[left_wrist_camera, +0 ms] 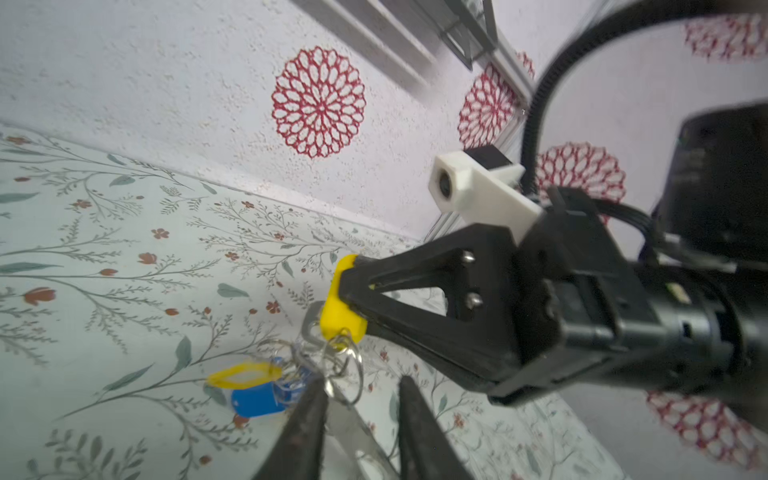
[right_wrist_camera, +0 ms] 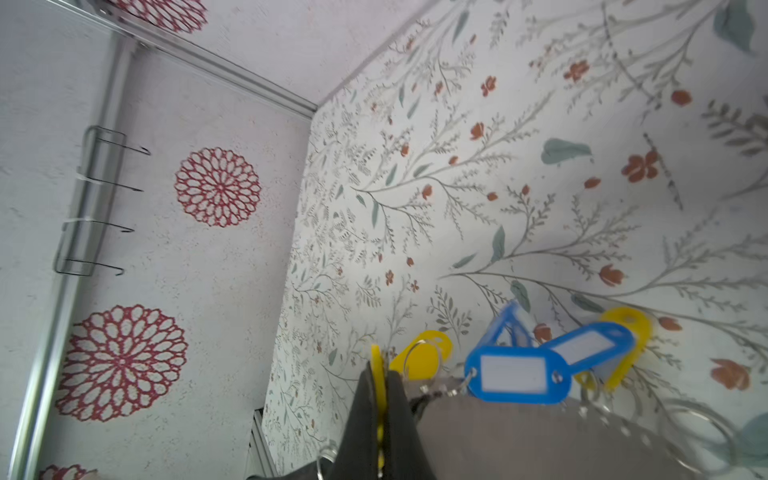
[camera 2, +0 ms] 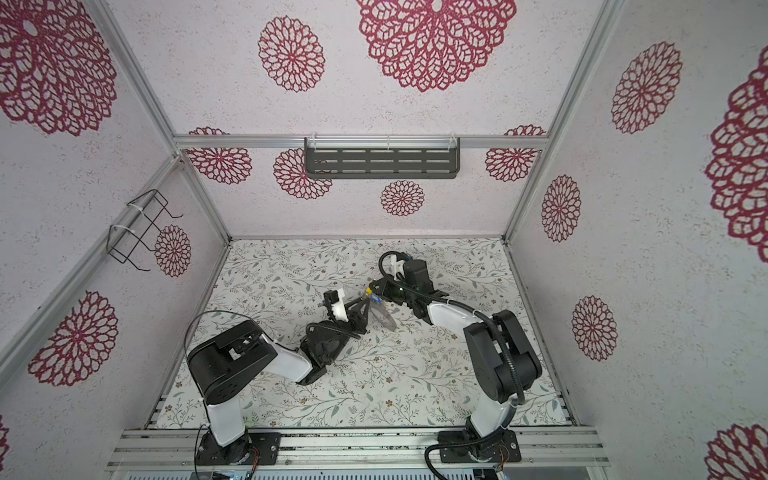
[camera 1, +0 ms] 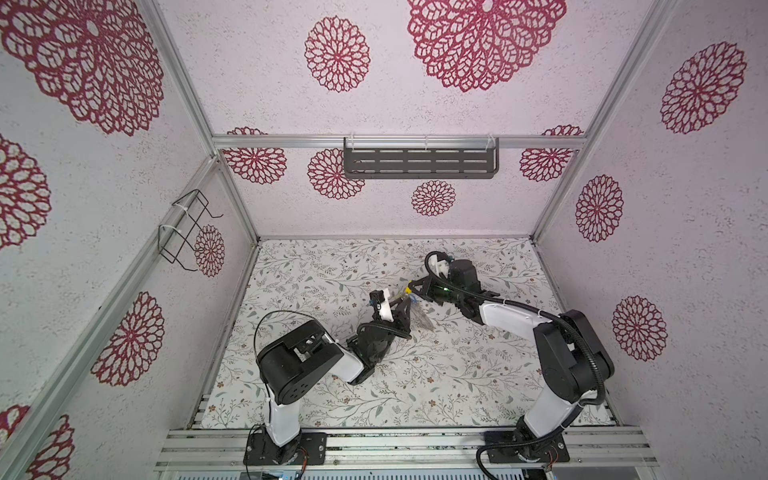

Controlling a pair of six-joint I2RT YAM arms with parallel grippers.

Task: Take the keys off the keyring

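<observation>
The right pincer (right_wrist_camera: pixel 380 376) clamps one yellow key (left_wrist_camera: pixel 338 309). The left pincer (left_wrist_camera: pixel 361 382) stands parted around the keyring (left_wrist_camera: pixel 353 426), which hangs above the worktop (camera 1: pixel 332 395) between both. Recommend closing firmly on the ring before drawing the key off.

A robot test cell in a lab. An aluminium-profile frame (camera 1: pixel 399 142) boxes in wallpapered walls (camera 1: pixel 685 249) and a floral-covered table (camera 1: pixel 457 374). The left arm (camera 1: pixel 291 361) and right arm (camera 1: pixel 569 353) are bolted to a base rail (camera 1: pixel 407 451). A slotted shelf (camera 1: pixel 419 163) and a wire rack (camera 1: pixel 185 230) are zip-tied to the frame.
</observation>
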